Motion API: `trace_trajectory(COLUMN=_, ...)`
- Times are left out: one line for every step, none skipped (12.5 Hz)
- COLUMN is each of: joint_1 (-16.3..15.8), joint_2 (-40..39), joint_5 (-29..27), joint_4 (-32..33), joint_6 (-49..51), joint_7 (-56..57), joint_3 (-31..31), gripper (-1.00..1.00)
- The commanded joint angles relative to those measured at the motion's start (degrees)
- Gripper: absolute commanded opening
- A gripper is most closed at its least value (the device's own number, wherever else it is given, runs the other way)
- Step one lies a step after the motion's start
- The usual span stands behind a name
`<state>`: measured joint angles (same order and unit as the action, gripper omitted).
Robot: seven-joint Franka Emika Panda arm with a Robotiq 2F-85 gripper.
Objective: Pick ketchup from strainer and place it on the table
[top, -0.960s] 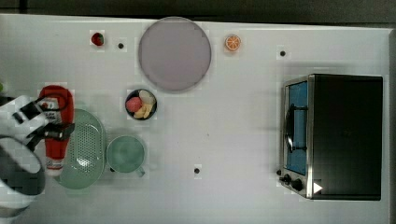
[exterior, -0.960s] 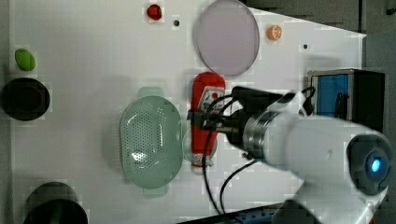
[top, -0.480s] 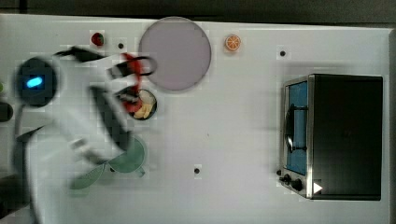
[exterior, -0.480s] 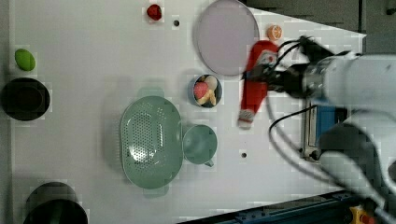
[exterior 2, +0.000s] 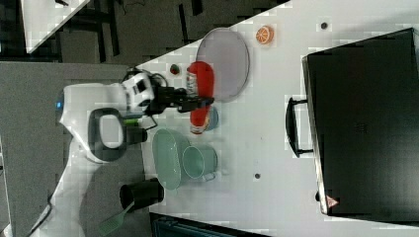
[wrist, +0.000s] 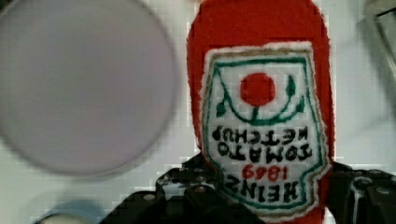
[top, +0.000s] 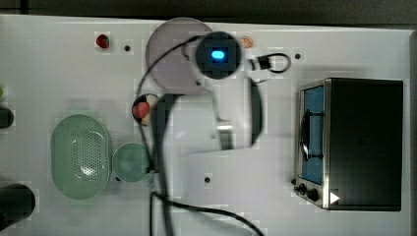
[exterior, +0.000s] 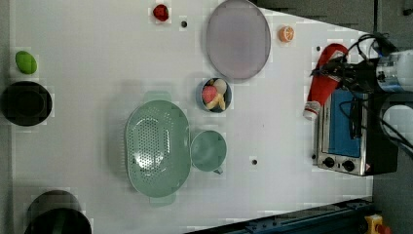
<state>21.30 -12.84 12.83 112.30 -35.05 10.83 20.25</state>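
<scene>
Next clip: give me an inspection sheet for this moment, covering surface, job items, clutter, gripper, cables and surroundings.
Surface: white table, a few small dark holes.
Job items: ketchup bottle held in the air, out of the strainer; strainer holds nothing.
Clutter: green cup beside the strainer, grey plate, small bowl of toy food, strawberry, orange slice, toaster oven, dark cups at the table edge.
Gripper: gripper closed on the bottle's body.
Cables: black cable trailing over the table.
Surroundings: dark floor, blue frame rail.

Ketchup [wrist: 261, 116]: fuzzy cloth-like label. Strainer [exterior: 157, 146]: matt perforated plastic. Table [exterior: 97, 73]: smooth white. Oven [top: 361, 142]: brushed metal.
</scene>
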Motion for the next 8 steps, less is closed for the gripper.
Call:
trace_trajectory(joint_1=-0.33, joint_2=1.97, joint_5=-0.1, joint_4=5.6, joint_6=-4.7, joint_7=8.81, joint_3=1.25, gripper=0.21)
trace_trajectory(joint_1=0.1, joint_2=2.3, joint_5=-0.09, joint_4=8.42, joint_6=-8.15, joint_7=8.81, joint_3=0.94, gripper=0.21)
trace_trajectory(joint_1=0.5, joint_2=2.35, joint_5=-0.1, joint_4=11.13, joint_6=-11.23, joint_7=8.82, joint_3=0.82, gripper=0.21)
trace_trajectory(joint_1=0.86, joint_2=2.27, joint_5=-0.1, joint_4=13.66, joint_6=-13.42, joint_7=8.8, joint_3=0.74, gripper=0.21)
trace_trajectory(joint_1=1.17, joint_2=2.11, joint_5=-0.1, joint_4=15.78, joint_6=-14.41, joint_7=8.81, joint_3=0.7, gripper=0.21)
trace_trajectory(joint_1=1.35, joint_2=1.8, joint_5=-0.11, joint_4=17.41, joint_6=-14.58, joint_7=8.8, joint_3=0.56, gripper=0.21)
trace_trajectory(joint_1=1.41, joint_2=1.25, joint_5=-0.11, joint_4=18.68, joint_6=-14.6, joint_7=8.78, joint_3=0.35, gripper=0.21)
trace_trajectory(joint_1=1.45, joint_2=0.47, joint_5=-0.11, joint_4=19.62, joint_6=-14.95, joint_7=8.73, joint_3=0.15, gripper=0.21)
